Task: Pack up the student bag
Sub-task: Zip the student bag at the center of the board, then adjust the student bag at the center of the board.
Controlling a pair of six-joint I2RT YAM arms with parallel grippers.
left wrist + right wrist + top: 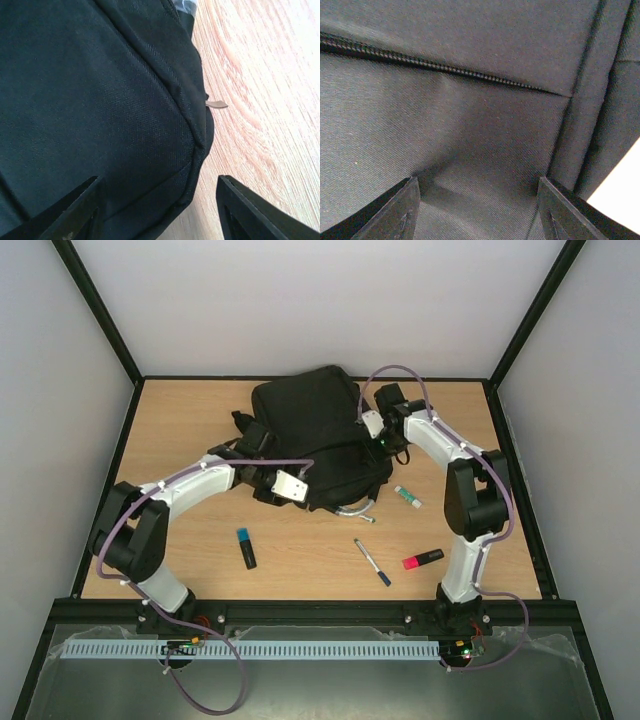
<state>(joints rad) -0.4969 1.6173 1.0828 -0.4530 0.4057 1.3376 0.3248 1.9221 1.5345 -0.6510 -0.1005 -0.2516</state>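
Note:
The student bag [310, 430] is a large black backpack lying at the back middle of the table. My left gripper [312, 498] is open at the bag's near edge. In the left wrist view a corner of the bag [100, 100] lies between the spread fingers, with a small zip pull [216, 104] at its seam. My right gripper [381, 436] is open against the bag's right side. In the right wrist view the bag's fabric [480, 150] and a zip line [420, 62] fill the frame between the fingers. Neither gripper holds anything.
On the wooden table [180, 440] in front of the bag lie a black marker with a blue cap [246, 548], a pen [372, 562], a red highlighter [423, 559] and a small white and green stick [408, 497]. A grey loop [356, 508] sticks out at the bag's near edge.

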